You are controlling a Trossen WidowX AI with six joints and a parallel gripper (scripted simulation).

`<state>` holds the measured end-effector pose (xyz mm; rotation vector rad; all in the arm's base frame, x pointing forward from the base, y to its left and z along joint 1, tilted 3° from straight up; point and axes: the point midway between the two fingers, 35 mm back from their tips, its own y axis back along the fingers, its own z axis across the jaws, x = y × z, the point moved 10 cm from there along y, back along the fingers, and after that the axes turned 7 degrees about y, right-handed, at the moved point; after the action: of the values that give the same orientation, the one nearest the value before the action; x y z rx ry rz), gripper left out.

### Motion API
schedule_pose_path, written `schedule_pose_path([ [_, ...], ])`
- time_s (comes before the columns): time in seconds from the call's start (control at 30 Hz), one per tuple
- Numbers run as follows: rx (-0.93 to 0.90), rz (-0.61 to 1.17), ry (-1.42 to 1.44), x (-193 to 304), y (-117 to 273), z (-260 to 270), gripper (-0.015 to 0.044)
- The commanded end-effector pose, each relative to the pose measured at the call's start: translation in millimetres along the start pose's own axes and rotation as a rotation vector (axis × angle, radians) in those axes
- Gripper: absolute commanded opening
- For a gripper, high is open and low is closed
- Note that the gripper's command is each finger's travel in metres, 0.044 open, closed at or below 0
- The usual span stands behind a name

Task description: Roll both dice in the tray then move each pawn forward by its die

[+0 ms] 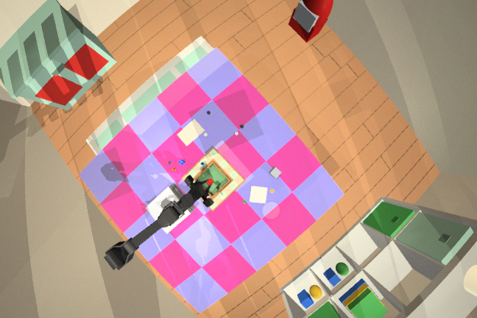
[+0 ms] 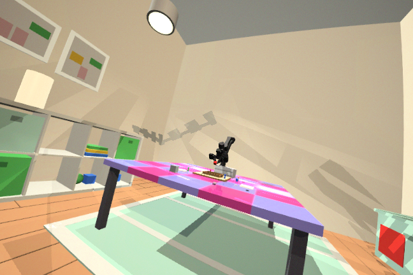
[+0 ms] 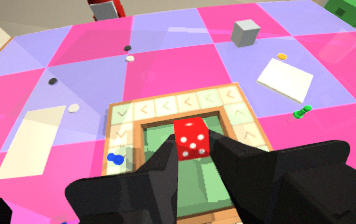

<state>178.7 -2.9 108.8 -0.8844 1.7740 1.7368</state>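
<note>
My gripper (image 1: 210, 182) (image 2: 215, 162) (image 3: 190, 136) is shut on the red die (image 1: 210, 181) (image 2: 215, 162) (image 3: 192, 139) and holds it above the tray (image 1: 223, 171) (image 3: 138, 135), off its green floor. The blue die (image 1: 181, 162) (image 2: 237, 179) lies on the table outside the board (image 3: 155, 106), beyond its left edge in the top view. The blue pawn (image 1: 202, 163) (image 2: 224, 176) (image 3: 116, 159) is on the board's arrow track. The red pawn (image 2: 210, 170) shows small behind the tray in the exterior view; the arm and fingers hide it in the other views.
A green pawn (image 1: 244, 202) (image 3: 302, 112), a pale card (image 1: 258, 194) (image 3: 285, 80) and a grey block (image 1: 274, 172) (image 3: 245, 33) stand beyond the board. Another card (image 1: 190, 132) (image 3: 33, 142) lies near black and white discs. A white box (image 2: 225, 170) is beside the arm.
</note>
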Motion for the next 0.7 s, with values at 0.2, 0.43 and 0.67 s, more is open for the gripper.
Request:
schedule_pose_path([
  [0.2,0.000,-0.001,0.000,0,0,0,0.0026],
  [0.43,0.000,-0.001,0.000,0,0,0,0.0210],
  [0.67,0.001,0.000,-0.003,-30,27,-4,0.0394],
])
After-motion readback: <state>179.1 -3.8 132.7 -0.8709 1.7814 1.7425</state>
